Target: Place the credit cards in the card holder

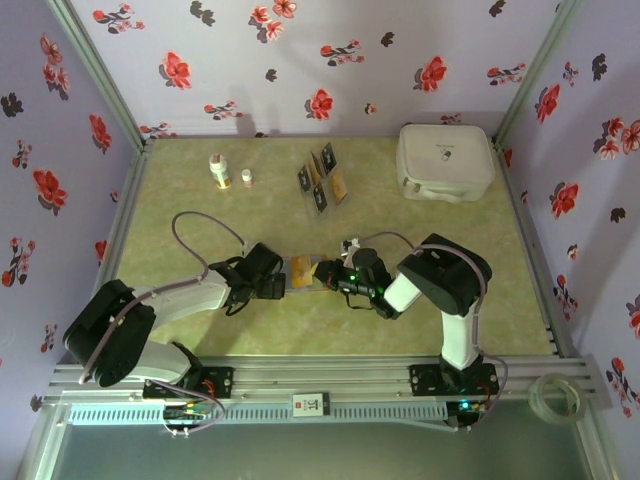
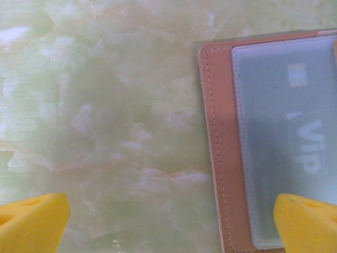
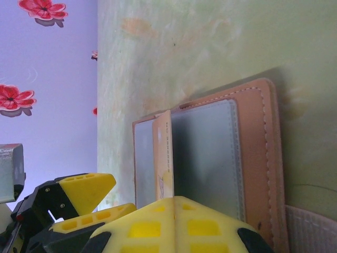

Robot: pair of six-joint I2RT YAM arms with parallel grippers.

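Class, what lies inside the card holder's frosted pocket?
A card lettered VIP shows through the card holder pocket; the rest of its print is blurred out by the frosting.

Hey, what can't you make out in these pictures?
- Top view: the card holder is mostly covered by the left gripper and right gripper.
- Left wrist: the pocketed card is blurred by frosted plastic and cut off by the right edge.
- Right wrist: print on the credit card in the right gripper is too small.
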